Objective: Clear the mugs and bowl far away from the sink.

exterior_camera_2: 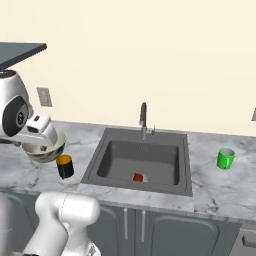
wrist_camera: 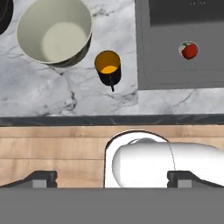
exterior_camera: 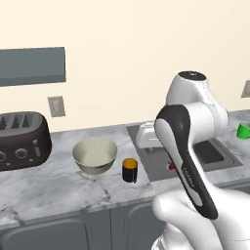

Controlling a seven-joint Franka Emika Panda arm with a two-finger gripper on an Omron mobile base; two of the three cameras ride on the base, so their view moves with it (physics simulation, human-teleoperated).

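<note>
I had the gripper (wrist_camera: 112, 178) wide open and empty, hanging high over the bench (exterior_camera: 44, 188) edge. The black mug (wrist_camera: 108, 67) stood just beside the bowl (wrist_camera: 54, 32), both left of the sink (exterior_camera_2: 142, 160); the green mug (exterior_camera_2: 226, 159) sat well apart on its right. I judged the black mug first: descend straight, straddle its rim clear of the handle, avoid nudging the bowl.
</note>
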